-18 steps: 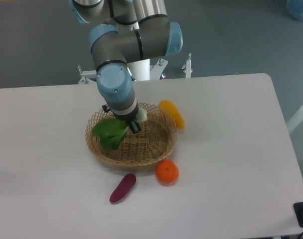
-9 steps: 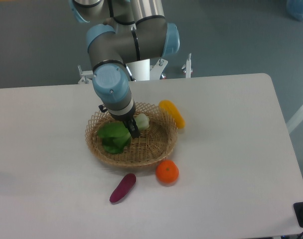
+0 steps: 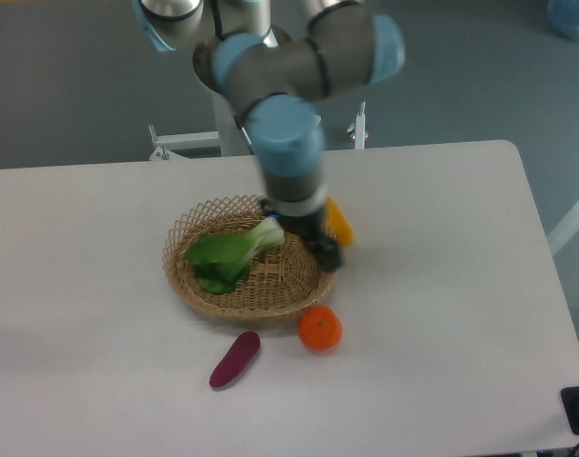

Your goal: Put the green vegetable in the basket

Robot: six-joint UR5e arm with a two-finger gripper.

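The green vegetable [image 3: 230, 255], a bok choy with dark leaves and a pale stem, lies inside the tan wicker basket [image 3: 199, 297], leaves to the left, stem pointing up right. My gripper [image 3: 326, 253] is blurred by motion over the basket's right rim, to the right of the stem and apart from it. Nothing shows between its fingers, but the blur hides how far they are spread.
A yellow oblong vegetable [image 3: 341, 225] lies just behind the gripper at the basket's right edge. An orange fruit [image 3: 320, 328] sits in front of the basket, and a purple oblong vegetable [image 3: 234, 359] lies to its left.
The bok choy was let go and now rests in the basket. The arm has swung quickly to the right, from above the basket's middle to its right rim.
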